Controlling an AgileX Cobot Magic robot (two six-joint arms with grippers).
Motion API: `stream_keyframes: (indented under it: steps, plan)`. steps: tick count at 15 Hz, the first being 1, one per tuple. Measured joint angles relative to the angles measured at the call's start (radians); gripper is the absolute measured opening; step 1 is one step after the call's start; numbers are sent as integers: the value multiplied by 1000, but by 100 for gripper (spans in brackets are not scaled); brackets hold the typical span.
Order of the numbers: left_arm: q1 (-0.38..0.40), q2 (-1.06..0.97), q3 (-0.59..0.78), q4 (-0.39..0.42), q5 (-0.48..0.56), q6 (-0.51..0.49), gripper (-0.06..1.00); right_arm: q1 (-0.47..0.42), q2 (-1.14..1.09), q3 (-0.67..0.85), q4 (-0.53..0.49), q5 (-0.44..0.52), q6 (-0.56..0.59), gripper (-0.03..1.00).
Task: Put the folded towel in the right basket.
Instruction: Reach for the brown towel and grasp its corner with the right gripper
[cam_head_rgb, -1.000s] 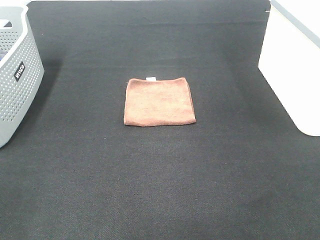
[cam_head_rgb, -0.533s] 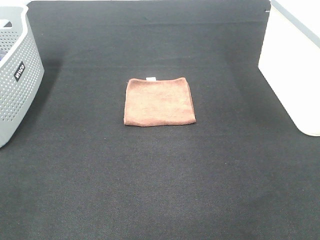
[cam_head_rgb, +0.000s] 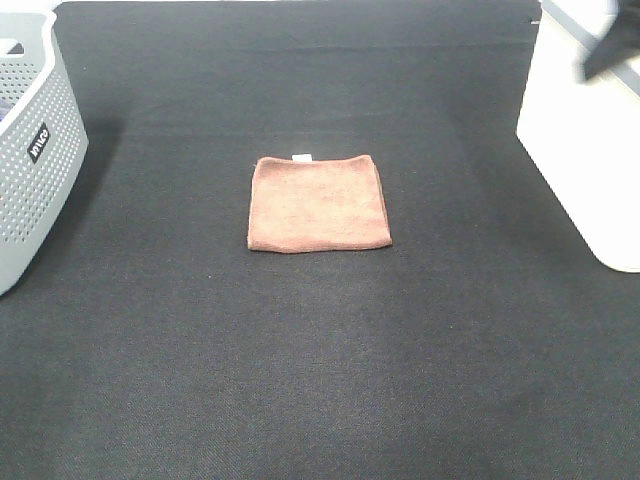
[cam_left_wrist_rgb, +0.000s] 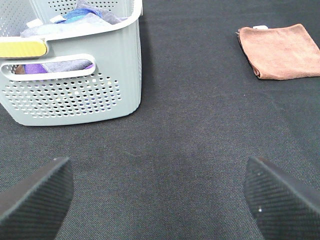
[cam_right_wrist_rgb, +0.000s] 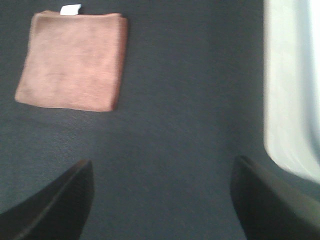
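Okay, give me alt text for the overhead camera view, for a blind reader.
A folded brown towel lies flat in the middle of a black table. A grey perforated basket stands at the left edge and a white basket at the right, with a dark blurred shape over its far corner.
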Motion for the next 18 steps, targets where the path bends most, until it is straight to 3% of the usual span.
stream_keyframes:
  steps: [2, 5, 15, 18]
  plan:
    - [0, 0, 0, 0, 0, 0, 88, 101, 187, -140, 11, 1, -11, 72]
    - [0, 0, 0, 0, 0, 0, 88, 162, 406, -277, 51, 8, -11, 72]
    - [0, 0, 0, 0, 0, 0, 88, 161, 895, -657, 166, 102, -43, 72]
    - [0, 0, 0, 0, 0, 0, 88, 136, 994, -718, 275, 109, -93, 72]
